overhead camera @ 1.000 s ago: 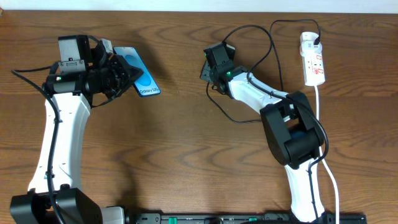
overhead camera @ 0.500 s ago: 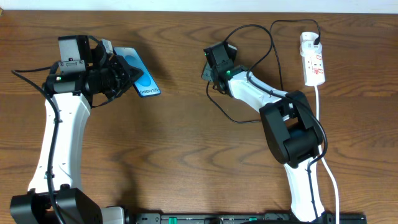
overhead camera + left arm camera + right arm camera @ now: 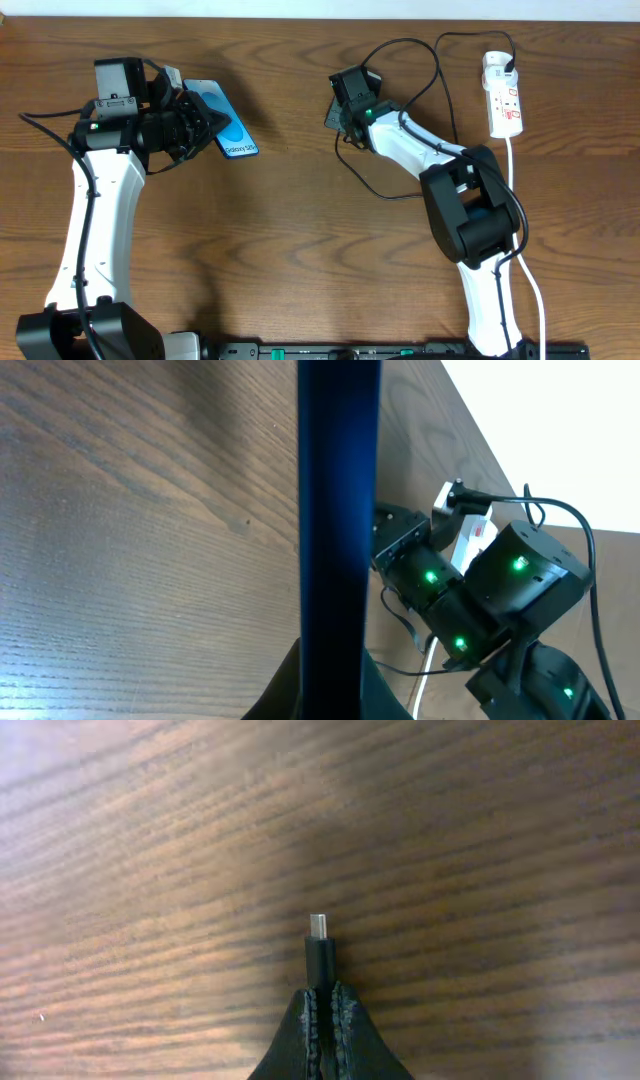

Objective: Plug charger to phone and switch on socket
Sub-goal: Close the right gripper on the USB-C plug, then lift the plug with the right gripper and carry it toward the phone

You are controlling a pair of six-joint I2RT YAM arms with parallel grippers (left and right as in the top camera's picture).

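Overhead view: the phone point(image 3: 228, 125) is held at the left of the scene by the left hand point(image 3: 196, 127), which is clamped on the middle of its long side. Its long axis runs on a slant from upper left to lower right. The free lower end, with its dark lettering, is turned towards the middle of the tabletop point(image 3: 300, 230). The right hand point(image 3: 338, 118) is seen to the right of the phone, well apart from it, with bare wood between them.

In the right wrist view, the right hand is pressed together on the black sleeve of the plug point(image 3: 319, 945). The small metal tip sticks straight out ahead over the wood grain. The charger point(image 3: 425, 52) trails behind as a thin black cable, looping up towards the socket point(image 3: 503, 100) at the far right edge. The socket is a white strip with red switches.

The phone shows a pale blue screen with deeper blue circles. In the left wrist view it is seen edge on, as a dark upright band. By judgement, the plug must be carried leftwards and lined up with the phone's free end. The port itself cannot be made out.
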